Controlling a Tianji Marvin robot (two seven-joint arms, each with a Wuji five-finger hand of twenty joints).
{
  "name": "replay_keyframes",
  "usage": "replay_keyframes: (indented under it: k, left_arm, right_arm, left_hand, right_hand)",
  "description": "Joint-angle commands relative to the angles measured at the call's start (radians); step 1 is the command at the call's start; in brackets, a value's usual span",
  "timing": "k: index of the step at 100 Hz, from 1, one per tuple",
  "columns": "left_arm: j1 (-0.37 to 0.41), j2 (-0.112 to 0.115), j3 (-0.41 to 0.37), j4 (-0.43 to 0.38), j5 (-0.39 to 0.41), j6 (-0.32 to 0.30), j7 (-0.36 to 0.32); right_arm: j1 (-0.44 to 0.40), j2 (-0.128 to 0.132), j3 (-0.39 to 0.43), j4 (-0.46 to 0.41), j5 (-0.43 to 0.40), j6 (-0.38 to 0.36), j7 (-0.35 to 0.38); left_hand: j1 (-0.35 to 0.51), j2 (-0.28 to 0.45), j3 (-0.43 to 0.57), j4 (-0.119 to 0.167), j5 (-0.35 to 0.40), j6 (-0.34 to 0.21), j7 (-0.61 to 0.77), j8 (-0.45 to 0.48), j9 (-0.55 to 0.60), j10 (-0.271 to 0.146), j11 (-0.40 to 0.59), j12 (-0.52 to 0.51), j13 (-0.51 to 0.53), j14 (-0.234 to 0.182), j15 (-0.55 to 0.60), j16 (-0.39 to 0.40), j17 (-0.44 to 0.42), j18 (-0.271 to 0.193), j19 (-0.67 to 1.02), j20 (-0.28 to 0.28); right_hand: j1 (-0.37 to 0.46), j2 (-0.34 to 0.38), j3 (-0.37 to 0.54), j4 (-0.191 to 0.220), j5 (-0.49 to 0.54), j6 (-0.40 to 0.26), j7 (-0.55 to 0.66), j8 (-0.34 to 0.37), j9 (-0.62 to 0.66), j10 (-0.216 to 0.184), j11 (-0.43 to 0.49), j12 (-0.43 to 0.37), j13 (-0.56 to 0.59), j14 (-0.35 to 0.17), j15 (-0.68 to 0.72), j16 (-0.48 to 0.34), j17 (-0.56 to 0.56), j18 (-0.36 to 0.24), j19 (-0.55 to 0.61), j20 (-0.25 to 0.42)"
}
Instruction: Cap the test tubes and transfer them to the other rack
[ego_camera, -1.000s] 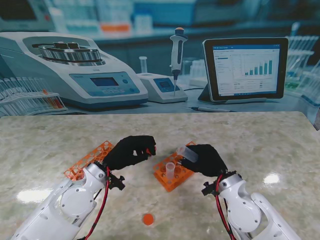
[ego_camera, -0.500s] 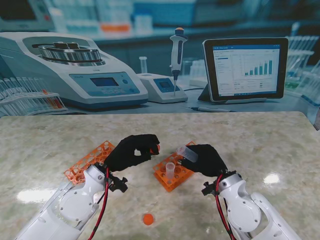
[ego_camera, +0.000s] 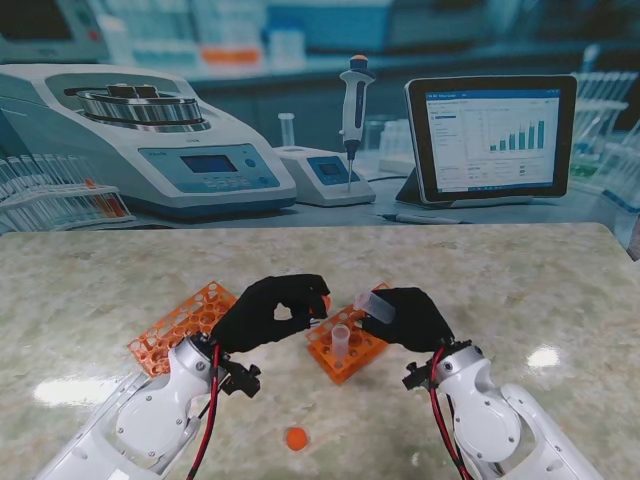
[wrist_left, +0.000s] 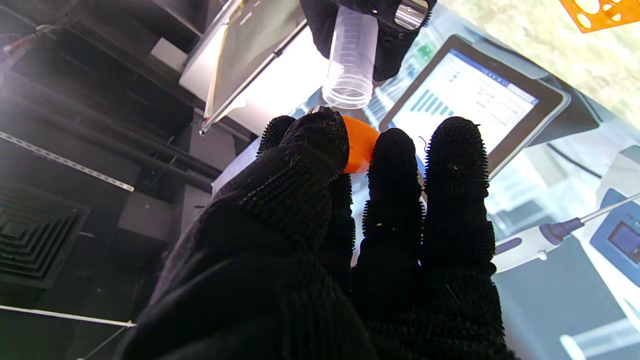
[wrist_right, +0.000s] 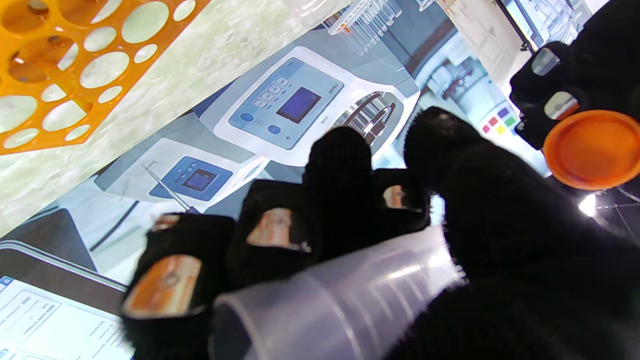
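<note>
My right hand is shut on a clear test tube, held tilted with its open mouth toward my left hand; the tube lies across the palm. My left hand pinches an orange cap between thumb and fingers. The cap sits a short gap from the tube's threaded mouth. Between and below my hands stands a small orange rack with one uncapped tube upright in it. A longer orange rack lies at the left, partly hidden by my left arm.
A loose orange cap lies on the marble table close to me, between the arms. Behind the table are a centrifuge, a pipette on its stand, a tablet and a pen.
My left hand has carried the orange cap to the right, closing on the tube's mouth. The right hand and its tube have stayed where they were.
</note>
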Motion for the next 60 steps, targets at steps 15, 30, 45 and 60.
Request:
replay_keyframes:
  k: [15,30,45,60]
  left_arm:
    - [0.023,0.004,0.002,-0.035,-0.006,-0.017,-0.008]
    - [0.036,0.006,0.002,-0.052,-0.009,-0.03,-0.011]
    - [0.045,0.011,0.004,-0.065,-0.011,-0.038,-0.025]
    - [0.052,0.015,0.009,-0.072,-0.012,-0.043,-0.036]
  right_arm:
    - [0.0,-0.002,-0.005,0.002,0.007,0.016,0.007]
    - [0.002,-0.002,-0.006,0.007,0.007,0.015,0.007]
    - [0.003,-0.002,-0.006,0.009,0.007,0.014,0.006]
    - [0.004,-0.002,-0.005,0.011,0.006,0.013,0.005]
  left_hand:
    - [0.097,0.053,0.021,0.036,0.007,0.021,-0.008,0.008,0.031,0.035,0.063,0.03,-0.007,-0.043,-0.028,0.014,0.006,-0.014,-0.015,0.015]
    - [0.097,0.054,0.019,0.036,0.007,0.019,-0.007,0.009,0.032,0.034,0.062,0.031,-0.007,-0.042,-0.028,0.014,0.006,-0.014,-0.014,0.019]
    - [0.097,0.056,0.017,0.037,0.006,0.019,-0.008,0.009,0.032,0.034,0.061,0.031,-0.006,-0.043,-0.028,0.015,0.007,-0.015,-0.015,0.023]
    - [0.097,0.059,0.015,0.037,0.004,0.018,-0.009,0.008,0.032,0.034,0.06,0.032,-0.008,-0.043,-0.029,0.015,0.007,-0.016,-0.016,0.026]
  right_hand:
    - [0.051,0.012,-0.001,0.004,0.033,-0.059,0.039,0.042,0.018,0.066,-0.003,-0.003,0.052,-0.146,0.13,0.026,0.035,-0.037,0.12,-0.017]
    - [0.052,0.011,-0.001,0.004,0.033,-0.059,0.039,0.042,0.018,0.067,-0.003,-0.003,0.052,-0.146,0.129,0.026,0.035,-0.037,0.12,-0.017]
    - [0.051,0.011,-0.001,0.004,0.033,-0.059,0.039,0.042,0.019,0.063,-0.003,-0.003,0.052,-0.146,0.129,0.026,0.035,-0.037,0.12,-0.017]
    - [0.052,0.011,-0.001,0.004,0.033,-0.059,0.039,0.042,0.017,0.068,-0.003,-0.003,0.052,-0.146,0.128,0.025,0.035,-0.037,0.12,-0.017]
